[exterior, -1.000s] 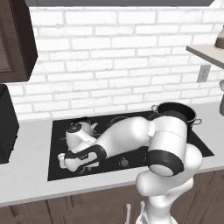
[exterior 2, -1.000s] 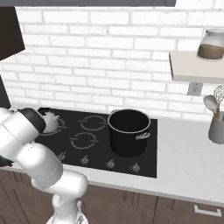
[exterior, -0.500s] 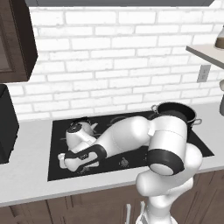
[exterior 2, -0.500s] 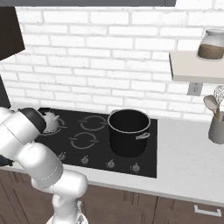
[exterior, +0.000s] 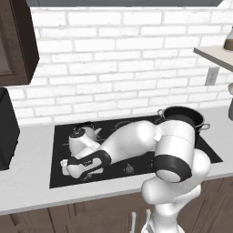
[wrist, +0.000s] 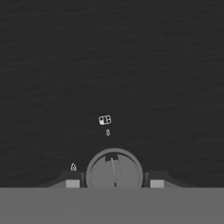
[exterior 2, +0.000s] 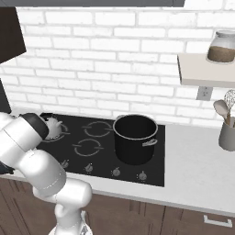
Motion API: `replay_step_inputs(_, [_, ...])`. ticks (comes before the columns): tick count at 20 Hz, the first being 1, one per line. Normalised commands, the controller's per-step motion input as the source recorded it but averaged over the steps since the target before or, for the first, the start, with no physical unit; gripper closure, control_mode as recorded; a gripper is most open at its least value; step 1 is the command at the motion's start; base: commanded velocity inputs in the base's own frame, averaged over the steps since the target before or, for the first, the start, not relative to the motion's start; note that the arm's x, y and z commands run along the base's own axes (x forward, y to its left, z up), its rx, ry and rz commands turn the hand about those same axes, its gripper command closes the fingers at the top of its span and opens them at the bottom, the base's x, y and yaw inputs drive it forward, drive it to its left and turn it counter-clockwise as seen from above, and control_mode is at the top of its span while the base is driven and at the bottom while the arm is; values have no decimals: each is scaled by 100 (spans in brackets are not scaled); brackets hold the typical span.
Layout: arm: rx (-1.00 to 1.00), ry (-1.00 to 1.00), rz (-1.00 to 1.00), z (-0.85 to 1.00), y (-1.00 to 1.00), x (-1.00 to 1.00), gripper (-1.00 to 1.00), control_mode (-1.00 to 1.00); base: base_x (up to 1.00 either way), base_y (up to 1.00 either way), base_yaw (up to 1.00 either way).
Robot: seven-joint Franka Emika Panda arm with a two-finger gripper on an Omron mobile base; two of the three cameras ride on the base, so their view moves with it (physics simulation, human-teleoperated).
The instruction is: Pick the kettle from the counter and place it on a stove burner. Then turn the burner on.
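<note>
At the bottom centre of the hand view my fingertips (wrist: 72, 183) sit on either side of a round grey knob (wrist: 114, 171) on the black cooktop (wrist: 112, 65), clear of its rim, so my jaws are not clamped on that knob. In the left base view my gripper (exterior: 68, 164) is low at the cooktop's front left, with the kettle (exterior: 83, 134) just behind it on the glass, left of the black pot (exterior: 184, 117).

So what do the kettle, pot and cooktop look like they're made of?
Kettle: likely polished metal, pale silvery body with soft highlights. Pot: probably coated or enamelled metal, uniform black with a faint sheen. Cooktop: looks like black glass, flat and glossy with printed grey rings.
</note>
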Motion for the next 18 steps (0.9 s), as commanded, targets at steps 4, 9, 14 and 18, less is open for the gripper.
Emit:
replay_step_inputs(4, [0, 0, 3, 0, -4, 0, 100, -100, 0, 0, 0])
replay_step_inputs(9, [2, 0, 26, -5, 0, 0, 100, -100, 0, 0, 0])
replay_step_inputs(14, [2, 0, 34, -9, -1, 0, 100, -100, 0, 0, 0])
replay_step_inputs(18, [1, 0, 37, -4, -1, -2, 100, -100, 0, 0, 0])
